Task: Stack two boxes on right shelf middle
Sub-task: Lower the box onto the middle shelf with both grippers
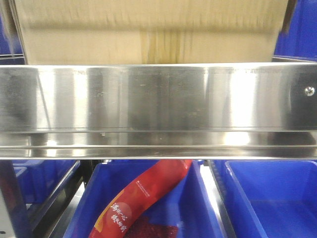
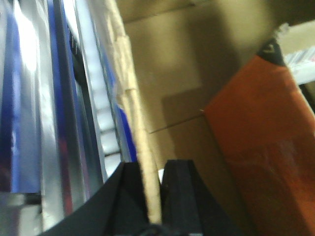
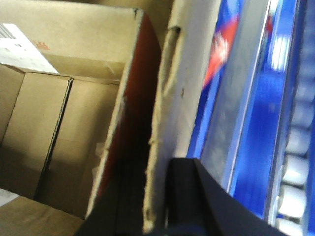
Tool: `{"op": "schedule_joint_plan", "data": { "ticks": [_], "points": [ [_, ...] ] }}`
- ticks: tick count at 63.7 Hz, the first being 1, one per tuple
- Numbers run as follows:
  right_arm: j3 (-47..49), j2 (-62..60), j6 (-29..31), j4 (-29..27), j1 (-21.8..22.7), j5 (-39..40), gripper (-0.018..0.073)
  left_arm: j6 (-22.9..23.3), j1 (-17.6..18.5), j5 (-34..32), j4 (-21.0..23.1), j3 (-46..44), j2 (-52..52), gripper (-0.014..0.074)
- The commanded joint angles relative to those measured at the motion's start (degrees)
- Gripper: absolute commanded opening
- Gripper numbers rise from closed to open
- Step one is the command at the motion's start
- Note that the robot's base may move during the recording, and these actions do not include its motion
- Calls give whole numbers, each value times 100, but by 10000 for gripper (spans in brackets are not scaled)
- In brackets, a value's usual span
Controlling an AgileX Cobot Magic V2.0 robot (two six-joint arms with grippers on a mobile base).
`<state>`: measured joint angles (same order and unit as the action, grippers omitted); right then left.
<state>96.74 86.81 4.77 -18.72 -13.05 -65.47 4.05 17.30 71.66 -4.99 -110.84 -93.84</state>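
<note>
Left gripper (image 2: 153,196) pinches the box (image 1: 148,34) wall above the shelf (image 1: 158,99).

We could see only the lower strip of the plain carton (image 1: 148,34); the front view's top edge cut off the rest, and the shelf rail (image 1: 158,99) hid its base. The red packet (image 1: 141,198) was cut off at the bottom edge, and its white Chinese characters were plain to see. In the left wrist view, the left gripper (image 2: 153,196) showed only partly at the bottom edge. In the right wrist view, the right gripper (image 3: 162,201) showed both fingers, one on each side of the carton wall (image 3: 172,123).
</note>
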Motion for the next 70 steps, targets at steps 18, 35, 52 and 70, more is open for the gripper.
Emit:
{"op": "schedule_joint_plan", "data": {
  "ticks": [18, 35, 52, 70],
  "points": [
    [40, -106, 3, -124, 38, 285, 510, -88, 3, -170, -165, -82, 93, 559],
    [40, -563, 3, -52, 38, 372, 568, -73, 3, -170, -3, -82, 614, 444],
    [-122, -1340, 76, 2, 38, 293, 312, -73, 3, -170, 217, 236, 1503, 366],
    [-2009, -2505, 511, 114, 38, 1242, -155, 61, 3, -1229, 217, 2903, 3281, -46]
  ]
}}
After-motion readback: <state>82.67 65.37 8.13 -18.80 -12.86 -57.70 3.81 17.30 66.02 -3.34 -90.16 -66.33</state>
